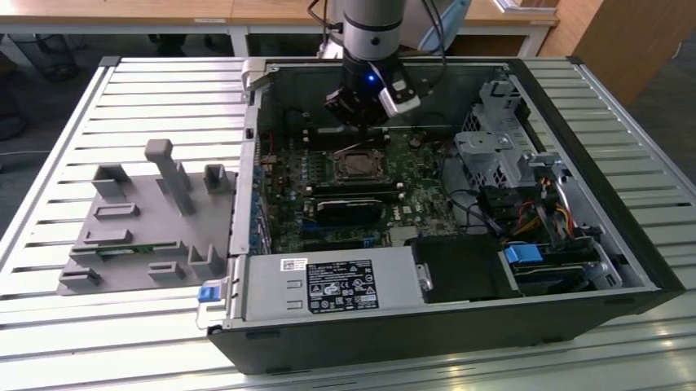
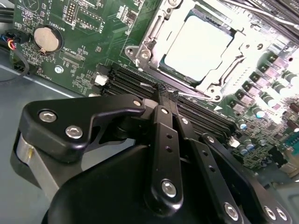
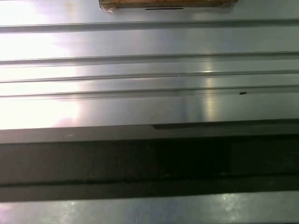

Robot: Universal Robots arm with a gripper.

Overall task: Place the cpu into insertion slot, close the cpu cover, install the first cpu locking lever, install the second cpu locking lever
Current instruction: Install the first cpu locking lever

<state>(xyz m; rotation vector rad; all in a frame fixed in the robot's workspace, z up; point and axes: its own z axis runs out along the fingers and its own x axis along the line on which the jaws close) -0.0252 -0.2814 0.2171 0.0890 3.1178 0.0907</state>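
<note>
My gripper [image 2: 167, 93] fingers pressed together, holding nothing, low centre of frame, cpu [image 2: 198, 46] seated under cpu cover [image 2: 154, 35], upper right

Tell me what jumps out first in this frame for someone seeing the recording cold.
An open computer case lies on a slatted metal table, with the arm's tool hanging inside it just above the green motherboard. In the second wrist view the cpu sits bright in its socket, framed by the silvery cpu cover, with the tool's fingers shut together just short of it.
</note>
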